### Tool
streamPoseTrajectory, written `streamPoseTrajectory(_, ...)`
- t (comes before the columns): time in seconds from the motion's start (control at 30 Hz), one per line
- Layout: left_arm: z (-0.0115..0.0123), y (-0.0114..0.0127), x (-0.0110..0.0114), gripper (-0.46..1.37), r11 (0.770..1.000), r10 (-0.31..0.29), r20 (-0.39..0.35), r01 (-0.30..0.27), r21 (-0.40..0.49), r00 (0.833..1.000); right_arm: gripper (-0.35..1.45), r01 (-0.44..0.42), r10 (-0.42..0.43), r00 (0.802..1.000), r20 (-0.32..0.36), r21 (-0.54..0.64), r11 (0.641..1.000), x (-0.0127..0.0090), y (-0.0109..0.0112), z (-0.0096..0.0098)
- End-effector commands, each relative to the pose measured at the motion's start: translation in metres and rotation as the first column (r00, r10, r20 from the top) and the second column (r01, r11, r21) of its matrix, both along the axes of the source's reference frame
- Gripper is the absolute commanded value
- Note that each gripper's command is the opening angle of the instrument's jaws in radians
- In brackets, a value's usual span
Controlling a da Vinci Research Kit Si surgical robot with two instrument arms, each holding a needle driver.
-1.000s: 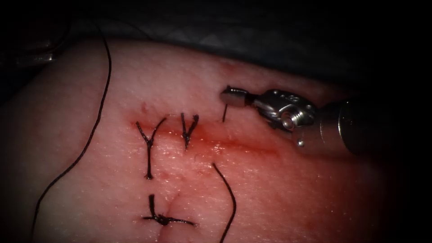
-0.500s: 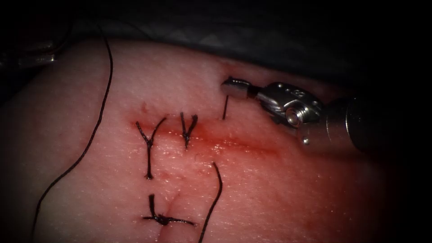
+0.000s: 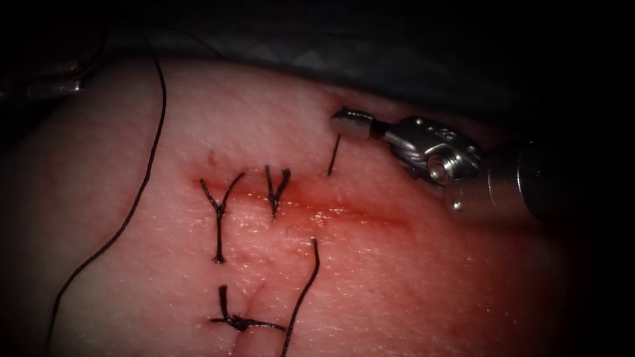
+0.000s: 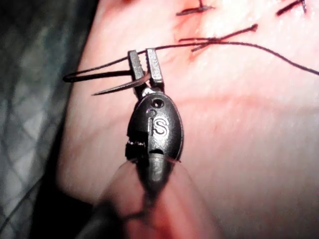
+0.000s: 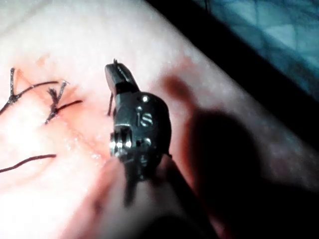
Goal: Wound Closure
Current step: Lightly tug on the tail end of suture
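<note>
My right tool [image 3: 349, 125] comes in over the tissue [image 3: 463, 284] from the right, its jaws shut on the thread [image 3: 334, 155]. The thread stands out of the tissue just beyond the cut [image 3: 350, 213], towards its right half, and its lower part is buried. Thread [image 3: 303, 291] enters the tissue on the near side of the cut and trails off towards me. In the right wrist view the same tool [image 5: 119, 79] holds the thread [image 5: 109, 104]. My left tool [image 4: 145, 64] holds the needle [image 4: 224, 46] at the tissue's edge.
Two tied stitches [image 3: 220, 211] [image 3: 276, 188] cross the left part of the cut, and a third knot [image 3: 241, 322] lies nearer me. A long strand of thread [image 3: 142, 178] curves down the tissue's left side. Red fluid wets the cut. Dark cloth [image 3: 397, 59] lies behind.
The right tool has moved up and to the right, drawing more of the thread out of the tissue. The thread on the near side has swung left.
</note>
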State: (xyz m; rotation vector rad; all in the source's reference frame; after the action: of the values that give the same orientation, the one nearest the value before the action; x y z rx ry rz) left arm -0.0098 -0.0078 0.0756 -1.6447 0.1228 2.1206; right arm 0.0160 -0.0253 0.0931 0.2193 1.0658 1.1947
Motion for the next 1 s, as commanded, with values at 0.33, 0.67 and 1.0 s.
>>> streamPoseTrajectory(0.33, 0.0001, -0.0001, -0.0002, -0.35, 1.0, 0.01, 0.002, -0.01, 0.0, 1.0, -0.35, 0.005, -0.005, 1.0, 0.006, -0.004, 1.0, 0.0, 0.0, -0.0004)
streamPoseTrajectory(0.67, 0.0001, -0.0001, -0.0002, -0.35, 1.0, 0.011, 0.004, -0.011, 0.0, 1.0, -0.35, 0.022, -0.023, 1.0, -0.005, -0.011, 1.0, 0.0, 0.0001, -0.0006)
streamPoseTrajectory(1.0, 0.0001, -0.0001, -0.0003, -0.35, 1.0, 0.011, 0.004, -0.011, 0.0, 1.0, 1.25, 0.009, -0.013, 0.999, -0.033, -0.122, 0.993, 0.0, 0.0003, -0.0006)
